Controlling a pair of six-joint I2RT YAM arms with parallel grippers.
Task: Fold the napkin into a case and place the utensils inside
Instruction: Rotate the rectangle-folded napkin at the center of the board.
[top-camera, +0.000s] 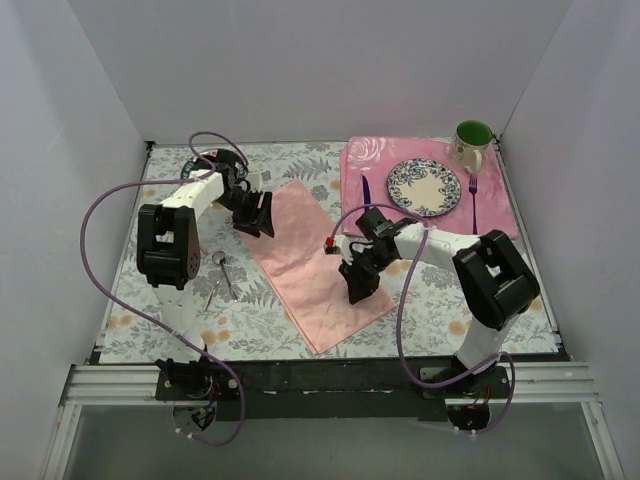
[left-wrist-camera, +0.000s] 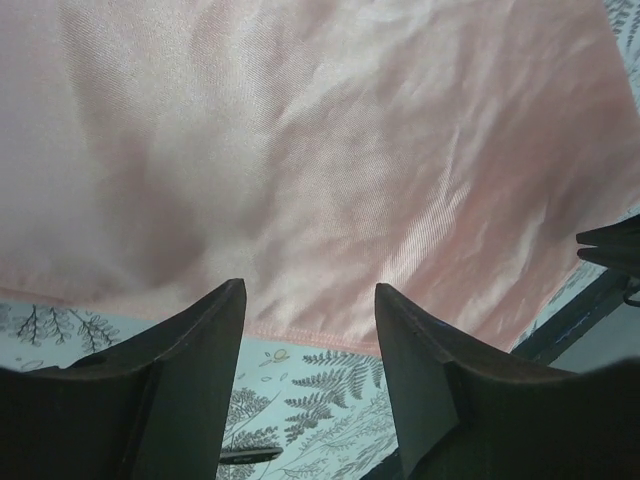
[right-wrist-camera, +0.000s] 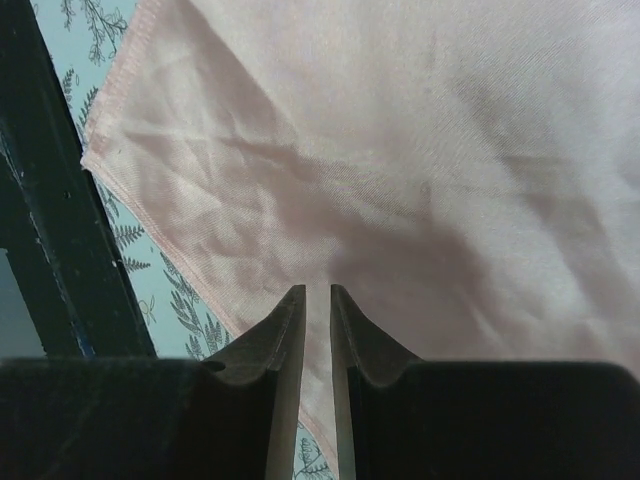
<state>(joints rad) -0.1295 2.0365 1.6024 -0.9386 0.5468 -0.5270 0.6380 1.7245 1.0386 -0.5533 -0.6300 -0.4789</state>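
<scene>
The salmon-pink napkin (top-camera: 310, 260) lies flat as a long oblong slanting across the middle of the table. My left gripper (top-camera: 255, 218) hangs at its upper left edge. In the left wrist view the left gripper (left-wrist-camera: 310, 290) is open, and the napkin (left-wrist-camera: 320, 150) shows its hem just past the fingertips. My right gripper (top-camera: 358, 288) sits over the napkin's lower right edge. In the right wrist view the right gripper (right-wrist-camera: 318, 290) has only a narrow slit between its jaws, and the napkin (right-wrist-camera: 400, 130) lies flat beneath. The silver utensils (top-camera: 219, 275) lie left of the napkin.
A rose-patterned pink placemat (top-camera: 370, 165) at the back right carries a blue-rimmed plate (top-camera: 424, 186), a purple knife (top-camera: 367, 190) and a purple fork (top-camera: 473, 195). A green-lined mug (top-camera: 472, 143) stands on its back right corner. White walls close three sides. A black rail (top-camera: 320, 375) marks the near edge.
</scene>
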